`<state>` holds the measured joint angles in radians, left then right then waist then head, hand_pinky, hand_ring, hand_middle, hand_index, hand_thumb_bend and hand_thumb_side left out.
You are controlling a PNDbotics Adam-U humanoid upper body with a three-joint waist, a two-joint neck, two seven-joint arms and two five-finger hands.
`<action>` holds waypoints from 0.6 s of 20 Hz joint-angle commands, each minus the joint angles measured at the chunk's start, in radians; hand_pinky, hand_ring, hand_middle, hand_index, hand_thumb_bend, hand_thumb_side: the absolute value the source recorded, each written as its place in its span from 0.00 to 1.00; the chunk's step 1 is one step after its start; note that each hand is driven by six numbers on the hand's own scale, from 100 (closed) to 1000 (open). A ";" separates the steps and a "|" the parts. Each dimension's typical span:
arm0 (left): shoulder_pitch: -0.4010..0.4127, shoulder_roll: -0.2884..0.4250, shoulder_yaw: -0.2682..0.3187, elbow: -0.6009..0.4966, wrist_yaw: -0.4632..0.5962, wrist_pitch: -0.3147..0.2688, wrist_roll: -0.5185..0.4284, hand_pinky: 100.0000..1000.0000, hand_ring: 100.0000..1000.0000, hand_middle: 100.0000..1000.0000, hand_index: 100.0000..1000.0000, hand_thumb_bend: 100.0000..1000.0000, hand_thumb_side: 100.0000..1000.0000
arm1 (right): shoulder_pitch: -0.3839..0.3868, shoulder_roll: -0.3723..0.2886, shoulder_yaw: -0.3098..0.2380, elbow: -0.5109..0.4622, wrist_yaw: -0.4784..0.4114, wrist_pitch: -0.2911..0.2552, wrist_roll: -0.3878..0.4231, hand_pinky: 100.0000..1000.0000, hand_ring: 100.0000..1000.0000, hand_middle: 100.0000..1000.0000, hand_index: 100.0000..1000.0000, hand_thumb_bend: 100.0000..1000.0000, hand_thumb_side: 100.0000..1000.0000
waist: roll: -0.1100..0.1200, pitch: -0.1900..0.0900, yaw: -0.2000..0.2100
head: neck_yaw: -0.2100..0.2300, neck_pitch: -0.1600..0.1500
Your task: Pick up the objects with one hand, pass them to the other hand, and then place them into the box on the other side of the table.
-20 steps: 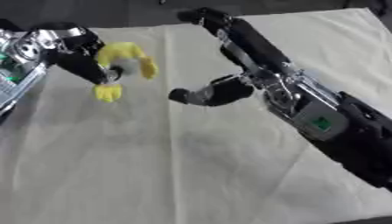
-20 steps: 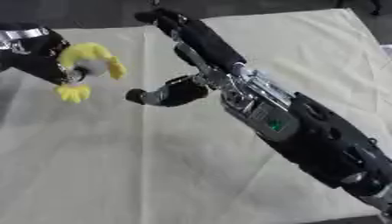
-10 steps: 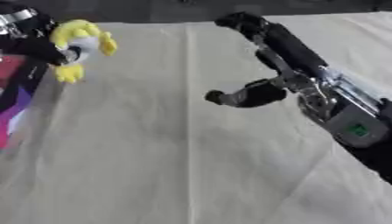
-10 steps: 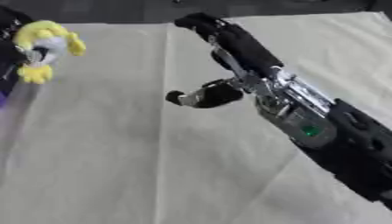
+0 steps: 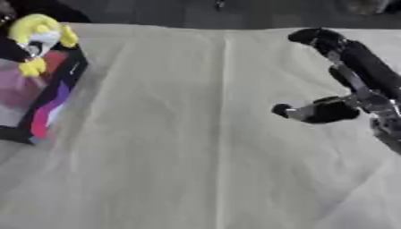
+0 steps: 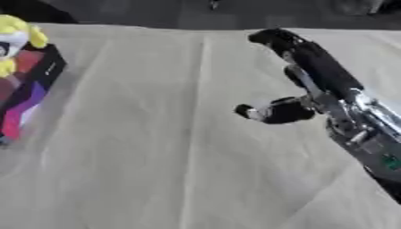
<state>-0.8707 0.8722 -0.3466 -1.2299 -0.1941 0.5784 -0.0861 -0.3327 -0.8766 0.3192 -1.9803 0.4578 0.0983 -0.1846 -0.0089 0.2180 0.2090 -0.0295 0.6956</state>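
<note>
Up at the far left, the yellow plush toy [image 5: 40, 39] hangs over the far end of the box [image 5: 59, 89], a dark-sided box with a pink and purple inside that sits at the table's left edge. My left hand [image 5: 9, 47] shows only as a dark shape beside the toy, and I cannot tell how its fingers lie. My right hand [image 6: 301, 65] reaches out well apart over the pale cloth [image 5: 196, 147], fingers stretched long toward the far edge, thumb [image 6: 262, 112] jutting leftward, holding nothing.
</note>
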 commanded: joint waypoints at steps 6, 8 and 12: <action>0.009 0.044 0.106 0.124 -0.120 -0.074 0.108 0.66 0.49 0.36 0.41 0.28 0.00 | -0.003 -0.040 -0.030 -0.020 -0.029 -0.030 -0.059 0.85 0.84 0.83 0.90 0.61 0.21 | -0.025 0.016 -0.015 | 0.079 -0.047; 0.005 0.033 0.111 0.157 -0.148 -0.089 0.120 0.68 0.51 0.41 0.46 0.32 0.00 | 0.002 -0.036 -0.031 -0.020 -0.026 -0.030 -0.063 0.85 0.84 0.83 0.90 0.62 0.21 | -0.028 0.020 -0.019 | 0.088 -0.052; -0.006 0.013 0.107 0.194 -0.197 -0.141 0.110 0.76 0.65 0.57 0.66 0.49 0.00 | 0.013 -0.029 -0.033 -0.020 -0.022 -0.023 -0.071 0.84 0.83 0.83 0.90 0.61 0.21 | -0.033 0.025 -0.021 | 0.088 -0.051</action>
<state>-0.8548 0.8615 -0.2545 -1.0386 -0.3719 0.4538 0.0237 -0.3148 -0.8848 0.3035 -1.9823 0.4346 0.0731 -0.2493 -0.0327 0.2422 0.1893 0.0556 0.6559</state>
